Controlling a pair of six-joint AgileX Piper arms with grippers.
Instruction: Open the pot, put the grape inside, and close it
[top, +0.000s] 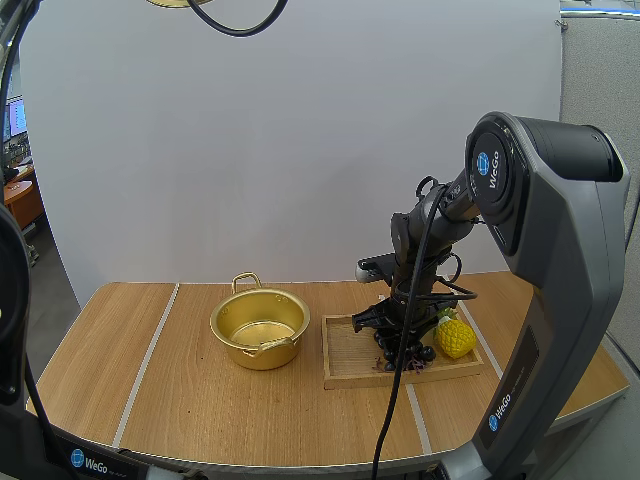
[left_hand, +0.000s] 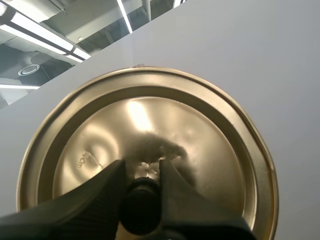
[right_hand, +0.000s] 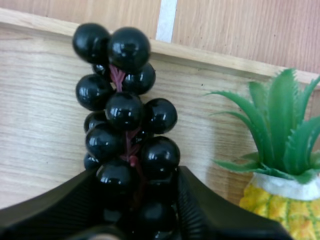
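The grapes (right_hand: 125, 115), a black bunch, are pinched at one end between the right gripper's (right_hand: 139, 175) fingers. They're over the wooden tray (top: 350, 370), right of centre in the high view, with a toy pineapple (top: 455, 338) just beside them. The pot (top: 260, 328) stands open on the table (top: 120, 370), left of the tray. The left gripper (left_hand: 141, 167) clamps the lid (left_hand: 150, 125) by its knob.

pot (top: 250, 355) mouth: uncovered, open from above | tabletop (top: 120, 370) left of pot: bare wood, wide room | pot-to-wooden tray (top: 350, 355) gap: narrow bare strip | tray left half: bare | tray right half: right pincer (right_hand: 140, 175) clamped on bunch of grapes (right_hand: 125, 115), toy pineapple (top: 455, 338) just beside, crowding that side | lid (left_hand: 150, 125): off pot, knob pinched in left pincer (left_hand: 142, 167)
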